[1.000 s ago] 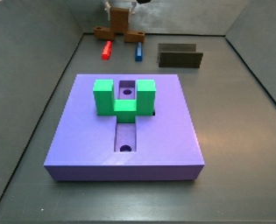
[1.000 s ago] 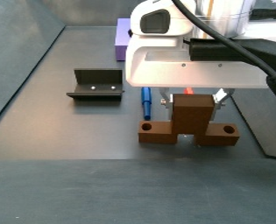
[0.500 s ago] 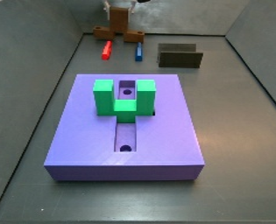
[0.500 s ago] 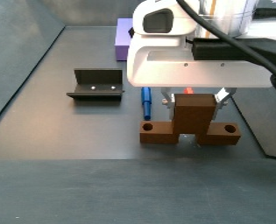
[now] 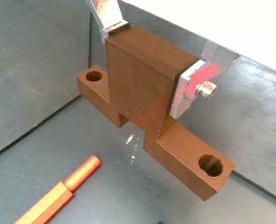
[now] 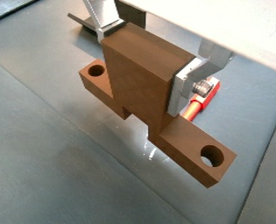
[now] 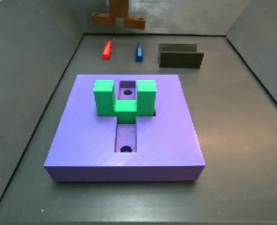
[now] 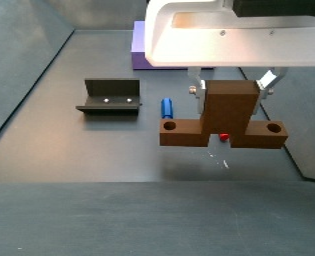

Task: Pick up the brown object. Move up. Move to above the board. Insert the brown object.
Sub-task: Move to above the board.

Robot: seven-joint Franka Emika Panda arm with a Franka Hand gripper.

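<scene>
My gripper point(image 8: 228, 82) is shut on the upright stem of the brown object point(image 8: 224, 120), a wood-coloured T-shaped piece, and holds it above the floor. Both wrist views show the silver fingers point(image 5: 199, 80) pressed on either side of the stem point(image 6: 140, 79), with a round hole at each end of the bar. In a side view the brown object point(image 7: 117, 15) hangs at the far end, well beyond the board. The purple-blue board point(image 7: 164, 132) lies in the middle with its green U-shaped block point(image 7: 124, 97) and central groove; only its corner point(image 8: 140, 45) shows in a side view.
A red peg point(image 7: 107, 49) and a blue peg point(image 7: 140, 52) lie on the floor between the board and the held piece. The dark fixture point(image 7: 180, 57) stands beside them, also in a side view point(image 8: 109, 97). Grey walls enclose the floor.
The gripper has risen with the brown object, lifting it off the floor. The pegs, the fixture and the board have not moved.
</scene>
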